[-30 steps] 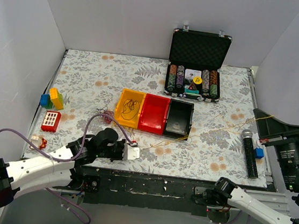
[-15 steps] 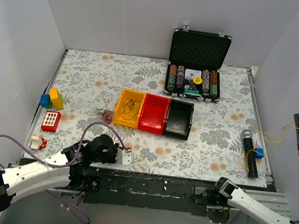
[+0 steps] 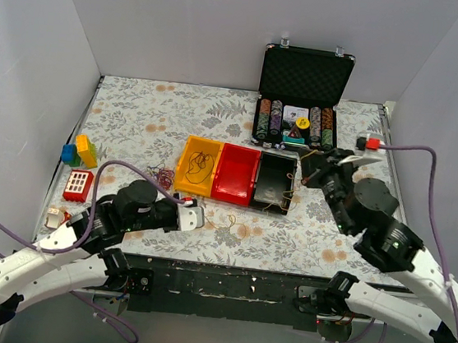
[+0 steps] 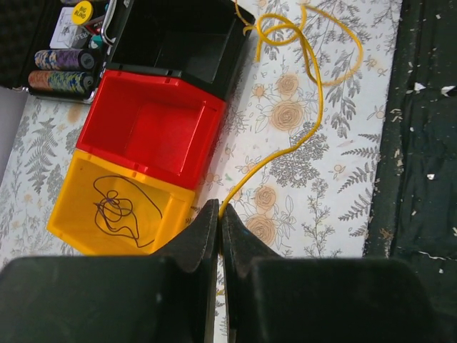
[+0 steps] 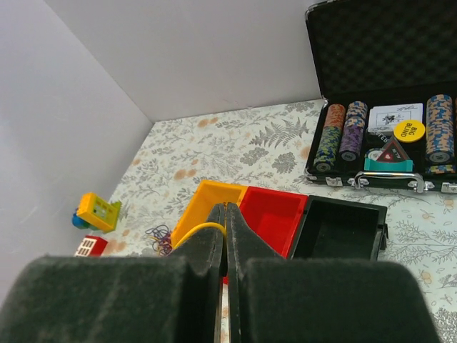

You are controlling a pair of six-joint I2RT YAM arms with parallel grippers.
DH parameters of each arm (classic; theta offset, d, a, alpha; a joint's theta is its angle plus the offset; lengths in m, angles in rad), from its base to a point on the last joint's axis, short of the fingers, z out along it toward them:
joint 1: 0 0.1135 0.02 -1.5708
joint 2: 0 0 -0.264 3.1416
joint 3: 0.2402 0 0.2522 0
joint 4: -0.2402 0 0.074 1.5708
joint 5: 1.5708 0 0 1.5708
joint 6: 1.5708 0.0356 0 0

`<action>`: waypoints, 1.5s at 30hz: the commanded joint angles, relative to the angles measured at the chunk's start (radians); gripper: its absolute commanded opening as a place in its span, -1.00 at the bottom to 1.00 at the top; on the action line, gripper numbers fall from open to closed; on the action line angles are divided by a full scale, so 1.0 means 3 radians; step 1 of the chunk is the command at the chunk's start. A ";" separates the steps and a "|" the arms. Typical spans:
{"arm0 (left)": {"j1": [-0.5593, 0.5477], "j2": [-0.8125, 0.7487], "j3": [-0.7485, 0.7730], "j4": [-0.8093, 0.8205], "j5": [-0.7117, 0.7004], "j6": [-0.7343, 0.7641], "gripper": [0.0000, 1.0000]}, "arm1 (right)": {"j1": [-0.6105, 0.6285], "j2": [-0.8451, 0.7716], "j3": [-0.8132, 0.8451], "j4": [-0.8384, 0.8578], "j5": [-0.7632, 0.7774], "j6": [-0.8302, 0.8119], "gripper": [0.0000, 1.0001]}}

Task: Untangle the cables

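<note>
My left gripper [image 3: 197,217] is shut on one end of a thin yellow cable [image 4: 308,132], just in front of the yellow bin [image 3: 186,173]. In the left wrist view the cable runs from my fingertips [image 4: 219,209] across the cloth and loops by the black bin [image 4: 178,43]. My right gripper [image 3: 310,169] hangs above the black bin [image 3: 276,181], shut on the yellow cable [image 5: 191,234]. A small clump of purple, red and yellow cables [image 3: 160,173] lies left of the yellow bin; it also shows in the right wrist view [image 5: 158,238]. A dark wire [image 4: 114,209] lies coiled in the yellow bin.
A red bin [image 3: 237,172] sits between the yellow and black bins. An open black case of poker chips [image 3: 301,122] stands at the back. Toy blocks [image 3: 81,150], a red block [image 3: 78,184] and a small toy [image 3: 56,217] lie at the left edge.
My right arm swung in from the far right to above the black bin. My left gripper rose. The yellow cable went from stretched out to slack and looped.
</note>
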 commanded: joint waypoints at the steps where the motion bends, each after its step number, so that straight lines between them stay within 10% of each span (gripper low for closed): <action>1: -0.0007 -0.0120 0.0200 -0.0306 0.0241 -0.0062 -1.00 | -0.0014 0.0348 0.0112 0.0686 0.0088 -0.0302 -0.97; 28: -0.0007 -0.0120 0.0998 -0.0404 0.0420 0.0096 -1.00 | -0.1062 0.1954 -0.0241 0.0794 -0.0934 0.0208 -0.97; 37: -0.0007 -0.0053 0.0907 -0.0276 0.0415 0.0071 -1.00 | -0.1123 0.2185 0.0071 0.0083 -0.0991 0.0311 0.56; 45: -0.0002 0.0003 0.0763 0.0097 0.0344 -0.0154 -1.00 | -0.1190 0.1628 0.0092 0.0001 -0.1144 0.0106 0.73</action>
